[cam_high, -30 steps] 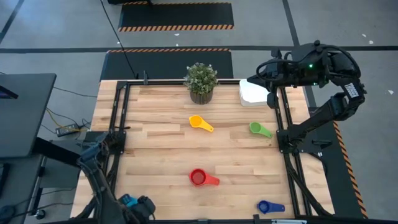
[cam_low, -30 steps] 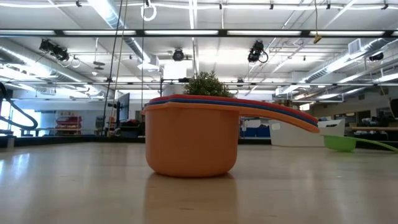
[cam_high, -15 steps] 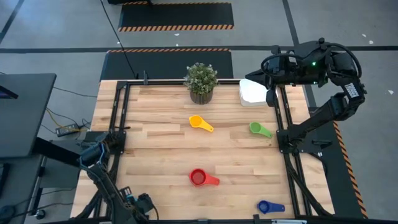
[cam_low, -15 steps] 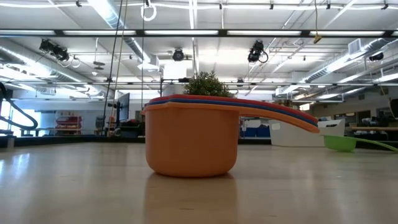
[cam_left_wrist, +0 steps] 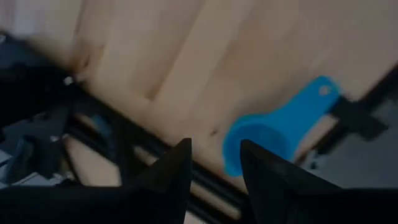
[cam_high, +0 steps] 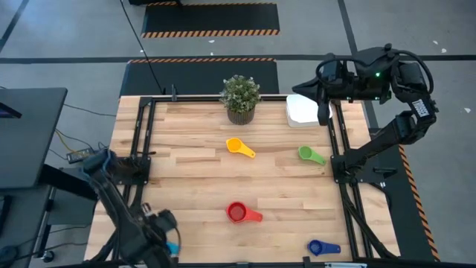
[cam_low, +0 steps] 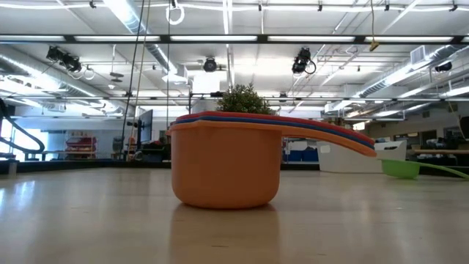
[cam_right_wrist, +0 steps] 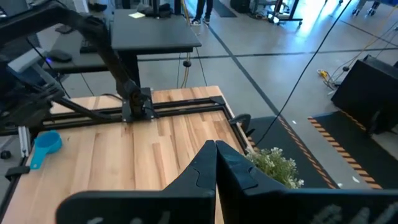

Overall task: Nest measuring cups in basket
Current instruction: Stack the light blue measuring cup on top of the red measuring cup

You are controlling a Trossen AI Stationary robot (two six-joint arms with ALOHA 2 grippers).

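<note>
Five cups show on my worktop (cam_high: 193, 186): yellow cup (cam_high: 236, 146), green cup (cam_high: 307, 154), red cup (cam_high: 238, 212), dark blue cup (cam_high: 317, 248), and a light blue cup (cam_left_wrist: 268, 136) just beyond my left fingers (cam_left_wrist: 171, 171), which stand spread. My right fingers (cam_right_wrist: 216, 163), pressed together, hang beside the white basket (cam_high: 300, 111).

Pale planked wood worktop (cam_high: 193, 186), smooth with a soft sheen; orange cup (cam_low: 226, 165) matt plastic up close; red cup (cam_high: 238, 212) and white basket (cam_high: 301, 112) smooth plastic.
</note>
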